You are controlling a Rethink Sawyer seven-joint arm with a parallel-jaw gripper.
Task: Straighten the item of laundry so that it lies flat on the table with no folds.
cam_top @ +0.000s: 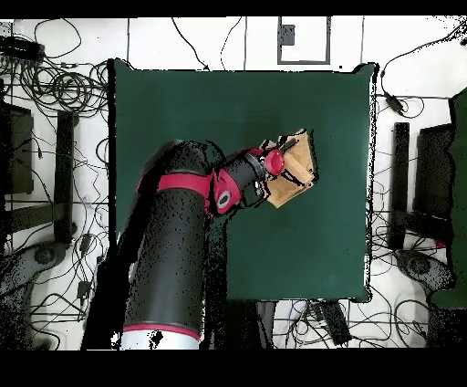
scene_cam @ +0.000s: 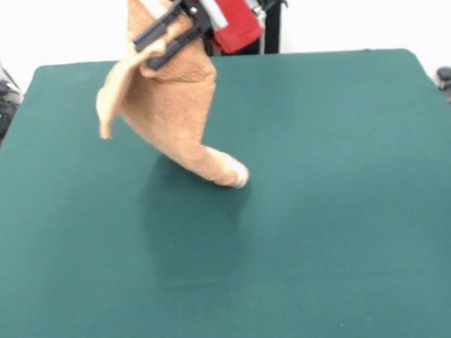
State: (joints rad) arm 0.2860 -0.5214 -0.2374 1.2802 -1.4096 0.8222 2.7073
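Note:
The orange-tan towel (scene_cam: pixel 179 111) hangs bunched from my gripper (scene_cam: pixel 160 43), which is shut on its upper part near the top of the front view. Most of the towel is lifted off the green table (scene_cam: pixel 324 209). Only its lowest corner (scene_cam: pixel 233 172) touches the felt, near the table's middle. A loose flap (scene_cam: pixel 109 107) hangs out to the left. In the overhead view the towel (cam_top: pixel 294 173) shows as a small folded shape right of the table's (cam_top: pixel 182 109) middle, with my gripper (cam_top: pixel 278 171) at its left edge. No care tag shows.
My red and black arm (cam_top: pixel 173 246) reaches in over the table's lower left part in the overhead view. Cables and stands (cam_top: pixel 55 91) lie on the floor around the table. A dark object (scene_cam: pixel 447 77) sits beyond the right edge in the front view.

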